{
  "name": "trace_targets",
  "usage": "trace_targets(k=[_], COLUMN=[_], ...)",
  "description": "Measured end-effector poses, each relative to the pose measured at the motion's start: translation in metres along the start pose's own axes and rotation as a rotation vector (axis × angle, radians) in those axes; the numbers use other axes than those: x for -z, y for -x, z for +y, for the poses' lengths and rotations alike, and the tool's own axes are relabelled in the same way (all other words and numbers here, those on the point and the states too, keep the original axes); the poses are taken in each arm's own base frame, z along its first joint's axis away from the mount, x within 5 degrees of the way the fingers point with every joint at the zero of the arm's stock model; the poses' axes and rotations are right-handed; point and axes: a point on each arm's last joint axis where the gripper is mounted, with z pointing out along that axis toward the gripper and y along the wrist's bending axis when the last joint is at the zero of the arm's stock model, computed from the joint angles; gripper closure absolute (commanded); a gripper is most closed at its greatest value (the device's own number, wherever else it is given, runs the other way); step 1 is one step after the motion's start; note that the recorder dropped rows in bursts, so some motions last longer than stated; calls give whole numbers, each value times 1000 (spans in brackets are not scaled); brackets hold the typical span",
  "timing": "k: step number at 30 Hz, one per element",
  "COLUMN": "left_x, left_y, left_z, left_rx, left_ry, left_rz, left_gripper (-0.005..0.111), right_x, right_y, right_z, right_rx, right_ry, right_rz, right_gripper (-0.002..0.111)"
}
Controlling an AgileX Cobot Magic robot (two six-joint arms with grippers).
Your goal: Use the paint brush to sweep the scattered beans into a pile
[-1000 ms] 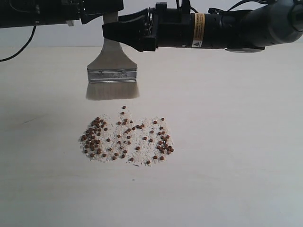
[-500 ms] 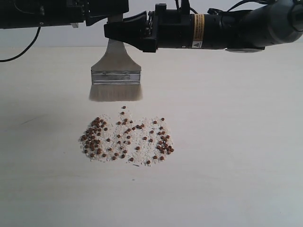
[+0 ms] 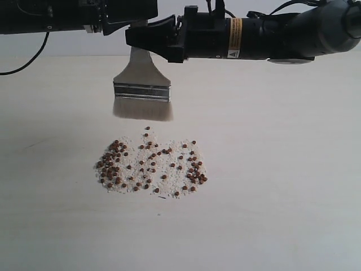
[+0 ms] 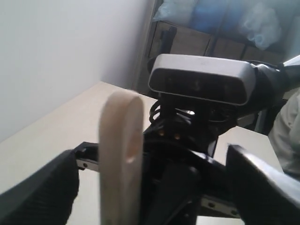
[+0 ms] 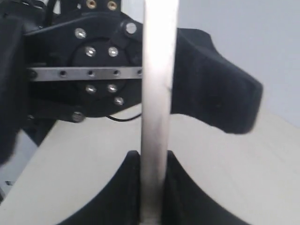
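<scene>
the right gripper is closed on the handle of the paint brush, with its fingers pinching the handle from both sides. the left gripper stands wide open, with its fingers clear of the handle end on either side. the brush hangs bristles-down above the table, not touching the beans scattered near it.

On table, beans beneath paint brush

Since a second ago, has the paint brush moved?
Yes. The paint brush has shifted right against the beans, which have not moved; its height is about the same.
</scene>
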Motion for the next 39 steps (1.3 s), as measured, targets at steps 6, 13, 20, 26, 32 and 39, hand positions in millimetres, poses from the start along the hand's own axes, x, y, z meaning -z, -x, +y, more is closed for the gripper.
trace_targets(k=[6,13,20,26,32,39], left_x=[13,41,72,105,127,154], left_y=[-1,-3,-13,-15,-12,-28], left_z=[15,32,30,-14,-77,-158], left_rx=[-6,42,119,98,49,20], left_ry=[109,210,668,1019,1067,1076], left_rz=[8,38,107,169,105,-54], left_gripper=[81,107,107,107,107,107], right_x=[2,24,42,52,61,78], right_y=[-6,-5,21,40,51,60], right_z=[-20,-49,-45,-32,-13,21], right_rx=[75,163,241,188,141,160], right_ry=[-231,-648,-821,-878,-892,-890], right_rz=[87,275,361,313,272,263], right_gripper=[108,108,108,108,108,108])
